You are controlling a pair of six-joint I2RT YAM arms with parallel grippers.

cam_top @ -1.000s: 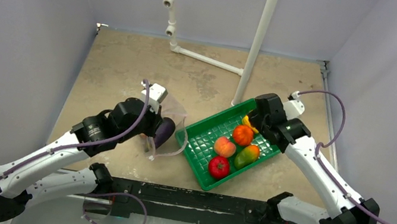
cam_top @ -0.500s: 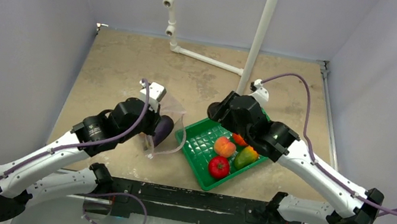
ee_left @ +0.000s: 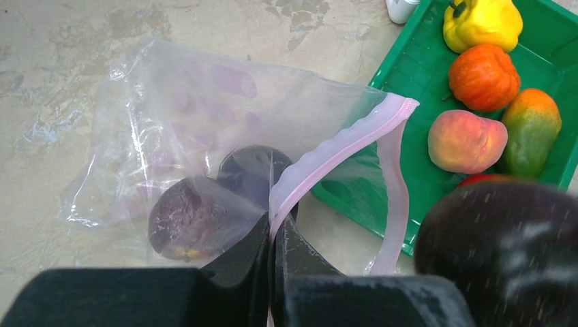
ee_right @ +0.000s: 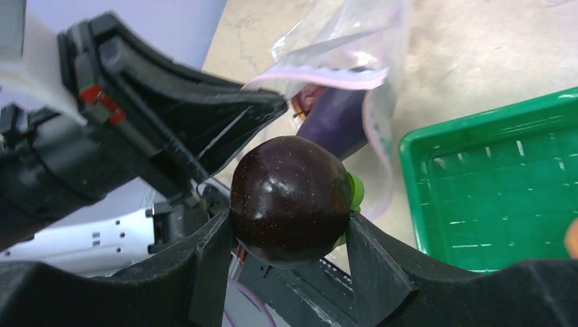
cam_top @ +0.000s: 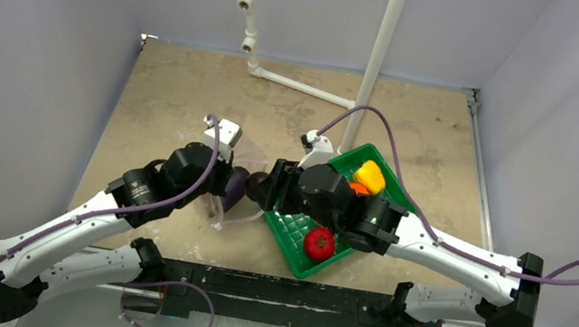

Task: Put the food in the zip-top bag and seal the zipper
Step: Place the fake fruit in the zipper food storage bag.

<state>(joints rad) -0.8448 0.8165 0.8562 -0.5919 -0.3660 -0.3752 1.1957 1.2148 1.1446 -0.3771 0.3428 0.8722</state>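
Note:
My left gripper (ee_left: 276, 225) is shut on the pale pink zipper (ee_left: 341, 146) strip, holding the mouth of the clear zip-top bag (ee_left: 170, 116) up and open. A purple eggplant (ee_left: 194, 218) lies inside the bag. My right gripper (ee_right: 290, 218) is shut on a dark purple round fruit (ee_right: 290, 197) with a green leaf, and it hangs right at the bag's mouth (cam_top: 258, 183). In the green tray (ee_left: 409, 68) lie the rest of the food: a yellow pepper (ee_left: 482, 24), an orange fruit (ee_left: 484, 76), a peach (ee_left: 467, 141), a mango (ee_left: 531, 129) and a tomato (cam_top: 319, 243).
The green tray (cam_top: 294, 248) sits just right of the bag, and my right arm reaches across it. A white upright pole (cam_top: 376, 63) stands behind the tray, with a white pipe (cam_top: 302, 88) lying at the back. Walls close in both sides.
My right arm has swung left from the tray's far end to the bag's mouth, carrying the dark fruit. The yellow pepper is uncovered. The left arm has held still.

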